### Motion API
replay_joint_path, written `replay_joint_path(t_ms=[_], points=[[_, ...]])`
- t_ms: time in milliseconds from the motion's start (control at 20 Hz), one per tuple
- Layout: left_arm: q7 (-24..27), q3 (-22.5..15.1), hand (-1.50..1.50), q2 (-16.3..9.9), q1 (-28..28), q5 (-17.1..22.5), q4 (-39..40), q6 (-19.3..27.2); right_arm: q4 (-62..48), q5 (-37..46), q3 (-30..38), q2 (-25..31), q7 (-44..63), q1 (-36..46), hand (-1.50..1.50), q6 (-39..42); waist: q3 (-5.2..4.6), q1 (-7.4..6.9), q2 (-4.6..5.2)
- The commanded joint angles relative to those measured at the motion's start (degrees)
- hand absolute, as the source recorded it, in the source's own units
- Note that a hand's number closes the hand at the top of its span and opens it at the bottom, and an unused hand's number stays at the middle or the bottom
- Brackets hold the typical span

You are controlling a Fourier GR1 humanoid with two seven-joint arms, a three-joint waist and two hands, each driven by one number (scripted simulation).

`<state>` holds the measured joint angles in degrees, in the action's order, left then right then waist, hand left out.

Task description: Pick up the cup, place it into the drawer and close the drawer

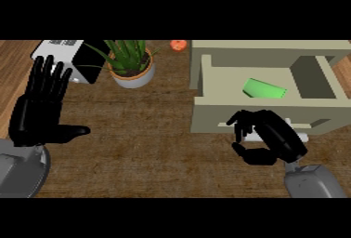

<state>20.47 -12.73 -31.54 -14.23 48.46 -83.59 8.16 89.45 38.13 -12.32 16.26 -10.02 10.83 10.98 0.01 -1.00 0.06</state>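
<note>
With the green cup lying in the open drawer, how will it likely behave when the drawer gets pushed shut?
The green cup seems to lie on its side in the drawer, so it may roll or slide. It looks small, probably light. The right hand sits at the drawer front.

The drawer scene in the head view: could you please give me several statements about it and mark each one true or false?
1. The green cup lies inside the open drawer. True.
2. The right hand rests open at the view's left edge. False: it is curled at the drawer's front; the left hand is the open one there.
3. The potted plant stands left of the drawer. True.
4. The drawer is shut. False: it is pulled out, its inside showing.
</note>
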Motion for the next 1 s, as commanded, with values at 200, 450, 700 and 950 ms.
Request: replay_joint_path(t_ms=[200,450,700,950], points=[[0.35,5.54,-1.5,-0.35,5.34,-0.3,-0.53,-5.98,-20.81,8.01,-0.08,-2.33,-3.21,10.0,-1.5,-3.68,0.0,0.27,0.07],[0.98,8.17,-1.5,-0.93,10.94,-0.44,-3.12,-10.37,-36.38,11.48,0.4,-6.58,-8.36,13.51,-1.5,-11.63,0.03,-0.32,0.18],[-0.09,10.71,-1.5,0.01,9.72,-1.29,0.44,-13.11,-49.6,8.28,7.37,-5.41,-13.39,25.38,-1.5,-9.75,0.02,-0.14,0.28],[2.02,10.07,-1.5,1.51,12.8,-2.78,-1.93,-14.76,-63.29,6.32,12.67,-2.02,-19.41,34.4,-1.5,-9.33,0.09,-1.64,0.7]])
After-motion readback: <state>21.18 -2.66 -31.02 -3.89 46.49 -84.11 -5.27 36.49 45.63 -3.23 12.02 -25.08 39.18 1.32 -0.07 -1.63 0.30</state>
